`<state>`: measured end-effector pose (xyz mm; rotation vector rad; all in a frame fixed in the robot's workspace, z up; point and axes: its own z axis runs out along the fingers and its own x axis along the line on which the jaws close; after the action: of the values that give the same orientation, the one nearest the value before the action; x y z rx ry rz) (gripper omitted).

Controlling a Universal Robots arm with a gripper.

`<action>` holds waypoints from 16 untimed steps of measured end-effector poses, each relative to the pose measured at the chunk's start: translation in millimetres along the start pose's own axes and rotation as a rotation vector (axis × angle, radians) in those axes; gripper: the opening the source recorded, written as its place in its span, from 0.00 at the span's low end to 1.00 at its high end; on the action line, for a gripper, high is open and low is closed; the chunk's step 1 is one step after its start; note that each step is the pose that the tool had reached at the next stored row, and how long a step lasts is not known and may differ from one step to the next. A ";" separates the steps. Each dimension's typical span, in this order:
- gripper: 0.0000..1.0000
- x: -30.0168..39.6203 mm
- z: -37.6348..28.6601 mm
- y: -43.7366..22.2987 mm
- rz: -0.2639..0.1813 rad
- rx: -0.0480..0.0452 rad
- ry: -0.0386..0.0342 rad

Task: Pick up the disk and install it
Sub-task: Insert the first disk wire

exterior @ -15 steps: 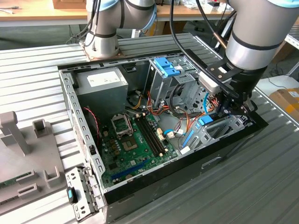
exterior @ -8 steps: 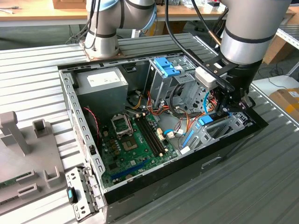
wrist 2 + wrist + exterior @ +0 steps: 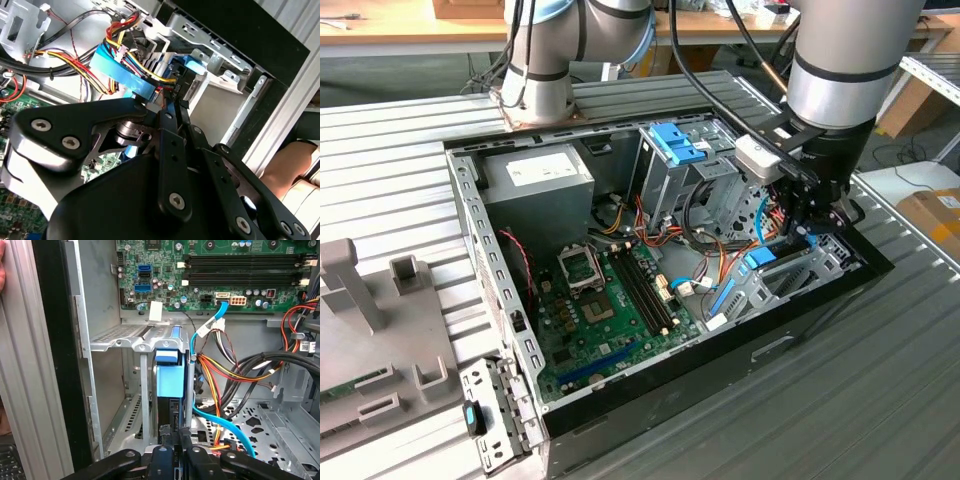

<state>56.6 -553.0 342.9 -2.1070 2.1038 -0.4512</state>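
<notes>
So the claw [image 3: 172, 440] is down inside the open PC case [image 3: 800, 330], fingers pinched tight on the end of the disk [image 3: 170, 380], which stands on edge, partly slid into the metal drive cage [image 3: 125, 335] at the case's front corner. Right beside it a blue data cable [image 3: 220, 425] and a bundle of red, yellow and orange wires [image 3: 225, 372] crowd the slot. Further back sit the motherboard [image 3: 610, 310] and power supply [image 3: 540, 180].
</notes>
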 end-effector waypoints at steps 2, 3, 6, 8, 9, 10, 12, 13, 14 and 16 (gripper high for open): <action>0.16 0.0 0.2 0.1 0.001 -0.0001 0.0027; 0.16 0.0 0.1 0.0 0.001 -0.0001 0.0028; 0.16 -0.1 1.3 0.4 0.001 -0.0001 0.0028; 0.16 -0.5 3.6 1.1 0.001 -0.0001 0.0026; 0.16 -0.8 3.8 1.2 0.006 -0.0007 0.0044; 0.16 -4.2 3.5 0.9 0.019 -0.0025 0.0089; 0.16 -4.3 4.0 0.4 0.027 -0.0034 0.0119; 0.16 -4.3 4.1 0.5 0.029 -0.0036 0.0124; 0.16 -4.5 4.5 0.6 0.030 -0.0038 0.0127; 0.16 -4.6 5.7 0.9 0.033 -0.0043 0.0141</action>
<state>57.5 -549.1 336.7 -2.0741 2.1456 -0.4594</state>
